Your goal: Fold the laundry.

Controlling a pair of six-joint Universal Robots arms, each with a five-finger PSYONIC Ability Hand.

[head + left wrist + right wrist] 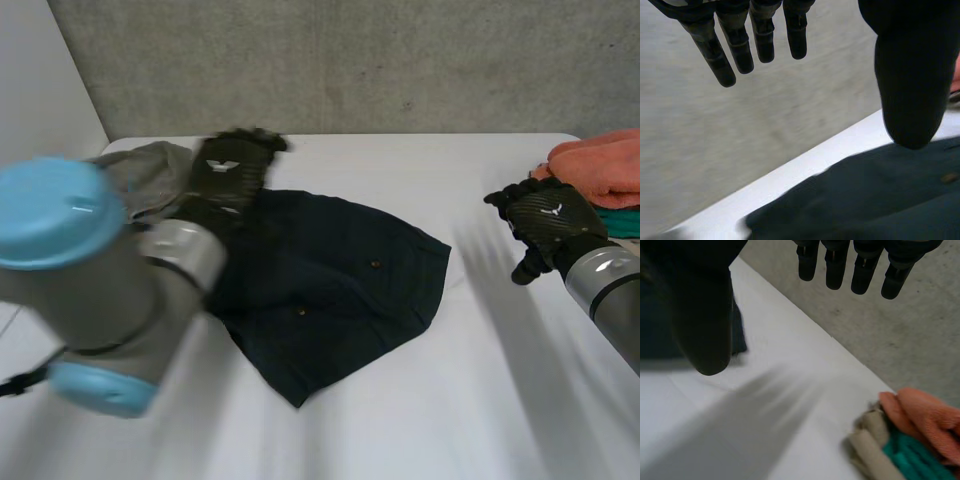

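the dark garment [330, 280] lies spread flat on the white tabletop [480, 380], left of the middle, one corner pointing toward the near edge. two small buttons [376, 264] show on its upper face. a grey cloth [140, 170] lies bunched at its far left side, touching or just under it; i cannot tell which.

the left hand [230, 170] hangs over the far left edge of the dark garment, beside the grey cloth. in the left wrist view its fingers [715, 55] are straight and spread, the thumb well apart from them, and nothing is in its grasp. the dark garment [865, 200] lies below the thumb there, with a strip of bare tabletop [805, 165] between it and the grey wall [350, 60].

the right hand [548, 220] is at the right side of the tabletop, well apart from the dark garment and near a pile of laundry at the right edge. in the right wrist view its fingers [860, 270] are straight and its thumb stands off to the side; it has hold of nothing. the pile has an orange cloth [605, 165] on top and a teal cloth [622, 222] under it. in the right wrist view the orange cloth [925, 415] rests on the teal cloth [910, 455], with a beige cloth [870, 445] on the side nearest the hand. an edge of the dark garment [739, 335] shows just past the thumb.
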